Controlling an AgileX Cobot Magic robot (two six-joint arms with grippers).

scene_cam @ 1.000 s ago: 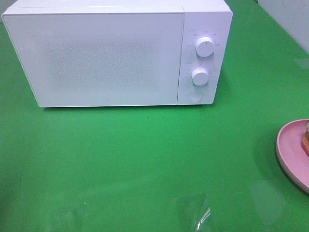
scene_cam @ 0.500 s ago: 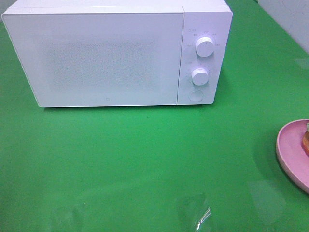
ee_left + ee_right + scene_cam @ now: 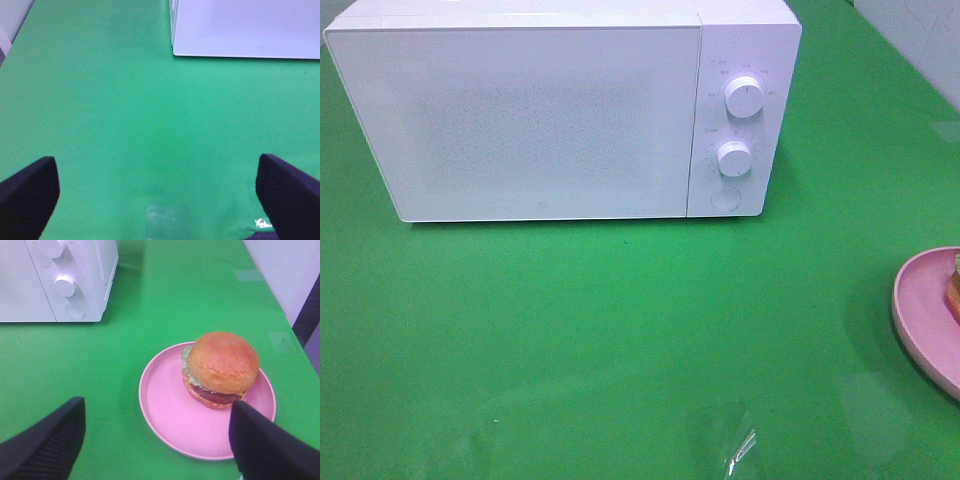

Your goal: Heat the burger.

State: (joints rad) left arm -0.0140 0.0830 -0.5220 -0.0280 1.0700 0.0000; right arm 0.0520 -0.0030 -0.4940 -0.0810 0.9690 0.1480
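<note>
Green table (image 3: 150,300): only right wrist shows burger (image 3: 221,369) whole.

You've got the white box-shaped microwave (image 3: 560,110) at the table's (image 3: 620,330) back, door shut, knobs (image 3: 744,97) on its right side. Pink round plate (image 3: 170,415) sits front-right, well apart from it, w/ the glossy-bunned burger (image 3: 220,369) on it.

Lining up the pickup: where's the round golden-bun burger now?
The burger sits on the pink round plate, off-centre, on the green table's right side, right of the white microwave; the high view barely catches it at its right edge.
</note>
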